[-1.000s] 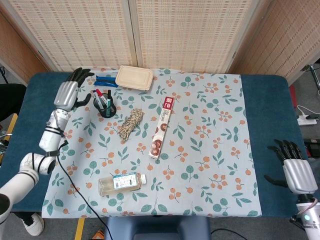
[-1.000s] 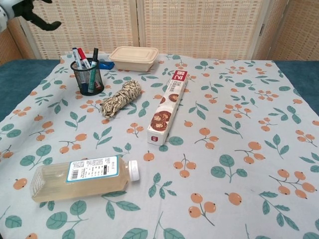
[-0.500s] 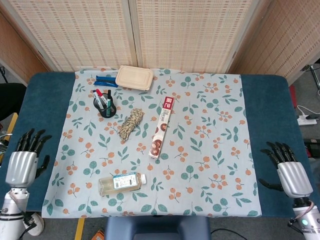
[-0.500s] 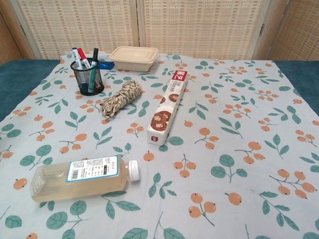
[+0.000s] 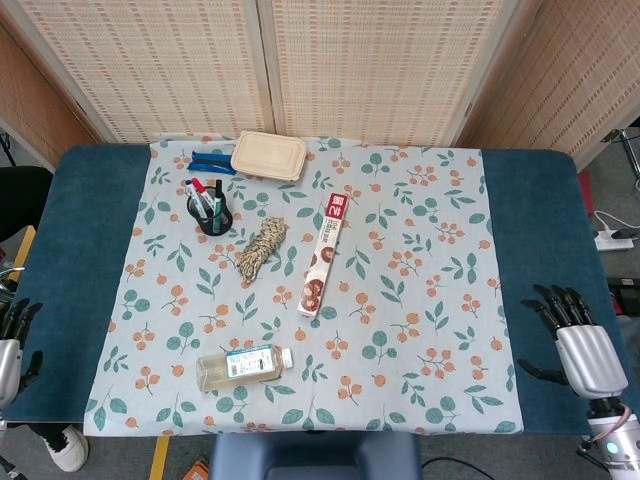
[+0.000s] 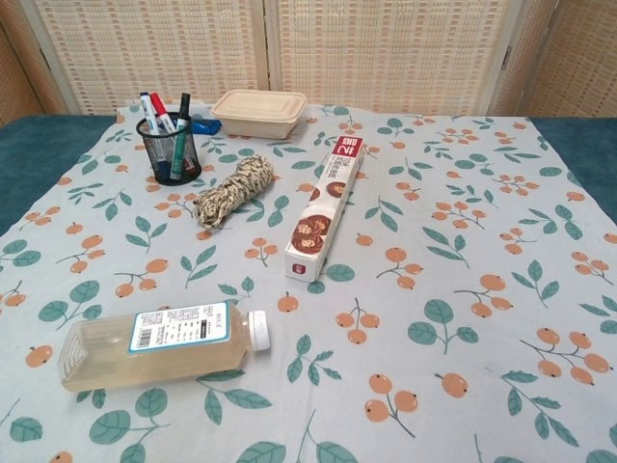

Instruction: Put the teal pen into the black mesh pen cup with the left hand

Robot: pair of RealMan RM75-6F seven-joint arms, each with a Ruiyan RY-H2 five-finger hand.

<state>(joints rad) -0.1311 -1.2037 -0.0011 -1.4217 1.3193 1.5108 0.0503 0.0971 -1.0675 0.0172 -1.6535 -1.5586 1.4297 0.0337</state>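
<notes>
The black mesh pen cup (image 5: pixel 211 217) (image 6: pixel 170 153) stands at the far left of the flowered cloth. Several pens stick up out of it, the teal pen (image 5: pixel 213 210) (image 6: pixel 179 149) among them. My left hand (image 5: pixel 10 348) shows only at the left edge of the head view, low beside the table, fingers apart and empty. My right hand (image 5: pixel 580 340) hovers over the blue table strip at the right front, fingers spread, holding nothing. The chest view shows neither hand.
A beige lidded box (image 5: pixel 268 155) and a blue stapler (image 5: pixel 212 162) sit behind the cup. A twine bundle (image 5: pixel 261 247), a long snack box (image 5: pixel 325 254) and a lying bottle (image 5: pixel 243 366) are spread over the cloth (image 5: pixel 400 300).
My left hand has drawn away from beside the cup, down along the table's left side to the frame's lower left edge. The right hand has shifted slightly. The objects have not moved.
</notes>
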